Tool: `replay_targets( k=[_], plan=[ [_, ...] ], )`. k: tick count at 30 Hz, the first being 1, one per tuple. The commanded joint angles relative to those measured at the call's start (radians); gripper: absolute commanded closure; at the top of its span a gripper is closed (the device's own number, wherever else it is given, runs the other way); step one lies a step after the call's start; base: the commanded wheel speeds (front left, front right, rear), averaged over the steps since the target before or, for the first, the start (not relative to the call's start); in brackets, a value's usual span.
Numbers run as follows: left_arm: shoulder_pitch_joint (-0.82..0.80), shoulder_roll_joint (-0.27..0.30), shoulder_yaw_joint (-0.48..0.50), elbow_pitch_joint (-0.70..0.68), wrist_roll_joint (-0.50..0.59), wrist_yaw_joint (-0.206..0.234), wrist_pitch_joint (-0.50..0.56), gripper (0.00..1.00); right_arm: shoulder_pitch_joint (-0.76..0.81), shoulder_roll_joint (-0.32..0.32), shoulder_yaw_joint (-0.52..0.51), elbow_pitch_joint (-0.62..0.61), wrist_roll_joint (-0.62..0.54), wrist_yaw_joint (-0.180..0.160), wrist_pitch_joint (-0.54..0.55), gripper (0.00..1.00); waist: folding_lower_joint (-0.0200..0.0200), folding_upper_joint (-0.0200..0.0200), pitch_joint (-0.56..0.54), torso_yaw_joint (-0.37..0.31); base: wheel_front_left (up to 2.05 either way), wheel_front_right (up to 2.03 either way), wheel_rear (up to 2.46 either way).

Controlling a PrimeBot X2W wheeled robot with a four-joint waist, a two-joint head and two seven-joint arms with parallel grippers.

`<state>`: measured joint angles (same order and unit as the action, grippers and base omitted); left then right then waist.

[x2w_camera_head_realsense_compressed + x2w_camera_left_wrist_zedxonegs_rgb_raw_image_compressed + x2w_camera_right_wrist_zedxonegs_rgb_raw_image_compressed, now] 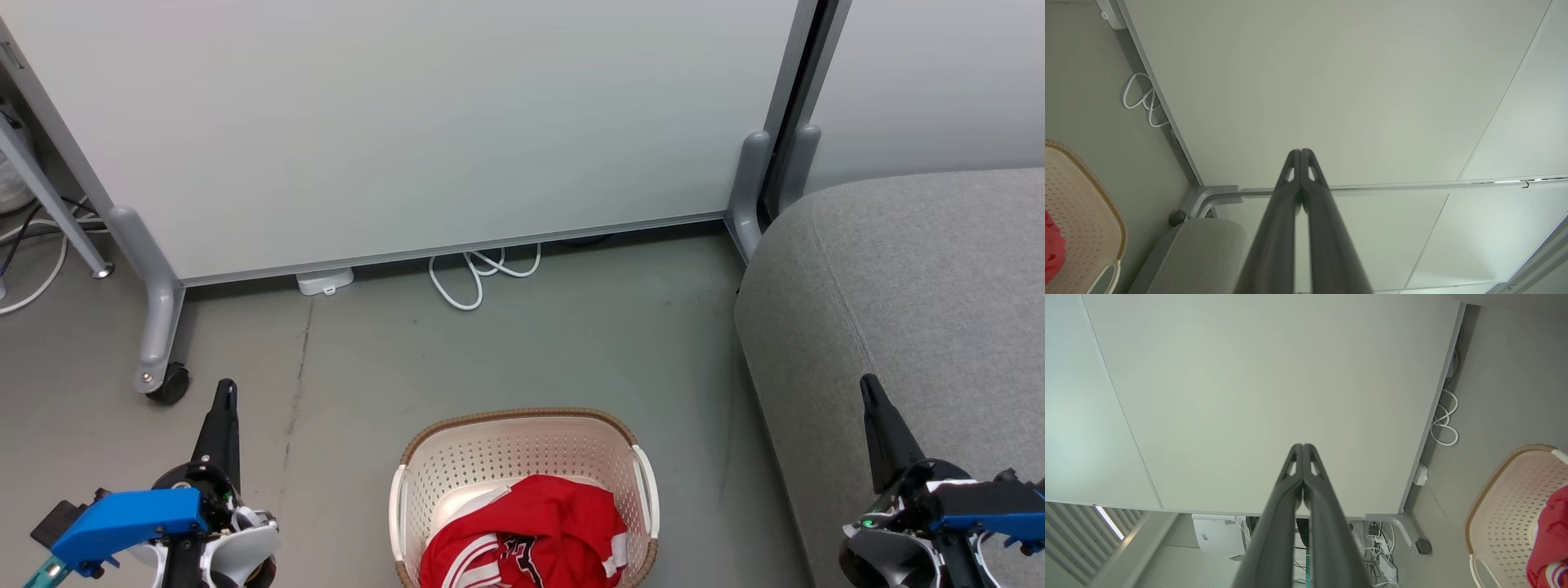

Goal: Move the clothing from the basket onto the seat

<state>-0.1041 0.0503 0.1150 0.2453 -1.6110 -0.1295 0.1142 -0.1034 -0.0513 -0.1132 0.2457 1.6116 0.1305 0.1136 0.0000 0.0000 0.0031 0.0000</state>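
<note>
On the left, the left claw (pixel 224 398) hangs over the grey floor (pixel 367 367). Its two dark fingers are pressed tight together and hold nothing.

In the middle, low down, the basket (pixel 522 418) sits on the floor. The red clothes (pixel 531 523) lie bunched up inside it, at the near end. I think the job has not yet begun.

On the right is the big grey seat (pixel 922 269), near the basket with a strip of floor between them. The right claw (pixel 872 394) hangs by the front of the seat. Its fingers are pressed together too, and it holds nothing.

What could go wrong? The claws must open before they reach in, or they will just poke the clothes and squash them down. A finger could bump the rim and slide or tip the light basket. The clothes are floppy, so a small pinch may lift only one corner. Then a piece could slip off and land on the floor before it gets to the seat.
</note>
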Motion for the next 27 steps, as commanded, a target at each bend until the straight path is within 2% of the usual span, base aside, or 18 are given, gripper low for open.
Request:
replay_targets(
  k=[1,6,7,19,27],
  plan=[
    [-0.009,-0.001,0.001,-0.004,-0.004,-0.002,0.003,1.00,-0.010,0.002,-0.001,-0.003,0.003,0.000,0.001,1.00,0.0000,0.0000,0.000,0.000,0.00,0.00,0.00],
    [0.000,0.000,0.000,0.000,0.000,0.000,0.000,1.00,0.000,0.000,0.000,0.000,0.000,0.000,0.000,1.00,0.0000,0.0000,0.000,0.000,0.00,0.00,0.00],
    [0.004,-0.001,-0.001,0.008,0.001,0.000,-0.002,0.00,0.005,0.000,0.001,0.006,0.000,0.000,-0.001,0.00,0.0000,0.0000,0.000,0.000,0.00,0.00,0.00],
    [0.026,-0.006,-0.037,0.028,0.019,0.000,-0.049,0.00,0.019,0.003,0.045,0.032,-0.026,-0.001,-0.047,0.00,0.0000,0.0000,0.000,-0.001,0.00,0.00,0.00],
    [0.018,-0.005,-0.060,0.030,0.104,0.000,-0.086,0.00,0.008,0.002,0.067,0.038,-0.087,-0.001,-0.085,0.00,0.0000,0.0000,0.000,-0.001,0.00,0.00,0.00]
  ],
)
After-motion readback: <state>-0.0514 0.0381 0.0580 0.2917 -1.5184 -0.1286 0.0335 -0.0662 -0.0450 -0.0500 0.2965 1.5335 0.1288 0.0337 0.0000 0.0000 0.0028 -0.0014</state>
